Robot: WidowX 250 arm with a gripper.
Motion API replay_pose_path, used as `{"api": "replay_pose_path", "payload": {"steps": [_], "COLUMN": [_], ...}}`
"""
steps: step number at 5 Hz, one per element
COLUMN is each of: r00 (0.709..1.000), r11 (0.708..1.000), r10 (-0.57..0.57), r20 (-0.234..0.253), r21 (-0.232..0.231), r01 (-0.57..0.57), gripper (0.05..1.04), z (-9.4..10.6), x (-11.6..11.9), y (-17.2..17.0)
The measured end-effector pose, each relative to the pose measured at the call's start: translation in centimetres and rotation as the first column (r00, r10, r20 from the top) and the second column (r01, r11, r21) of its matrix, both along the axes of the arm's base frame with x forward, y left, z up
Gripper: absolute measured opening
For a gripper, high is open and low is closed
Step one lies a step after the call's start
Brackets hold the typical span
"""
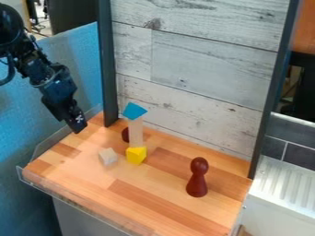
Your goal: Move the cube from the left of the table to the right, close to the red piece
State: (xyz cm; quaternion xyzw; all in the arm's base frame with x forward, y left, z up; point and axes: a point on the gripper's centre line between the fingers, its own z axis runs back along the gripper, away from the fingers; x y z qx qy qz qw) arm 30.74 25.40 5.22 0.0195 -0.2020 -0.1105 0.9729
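I have the gripper (76, 123) hanging at the far left of the bench (86, 177), and I can't tell whether it's open or closed. My pale cube (107, 156) sits on the left, just beside the yellow block (136, 155). A pale column (135, 132) rises behind or above that, I can't tell which, with a tilted blue block (133, 111) at its top. The red piece (197, 179) stands upright on the right, well apart from the cube.
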Motion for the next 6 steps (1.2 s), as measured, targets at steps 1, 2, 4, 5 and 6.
{"api": "replay_pose_path", "payload": {"steps": [1, 2, 4, 5, 6], "r00": [1.0, 0.999, 0.994, 0.992, 0.988], "r11": [0.999, 0.999, 0.994, 0.992, 0.988], "r10": [-0.001, -0.037, -0.104, -0.123, -0.154], "r20": [-0.027, -0.024, -0.023, -0.013, -0.018], "r21": [-0.033, -0.03, -0.021, -0.022, -0.034], "r01": [0.0, 0.036, 0.104, 0.123, 0.154], "gripper": [1.0, 1.0, 1.0, 1.0, 1.0], "z": [-1.5, -2.1, -6.1, -7.7, -8.9], "x": [-0.3, -0.4, 0.6, 1.2, 2.0], "y": [-0.4, -0.8, -0.1, 0.3, -0.2]}}
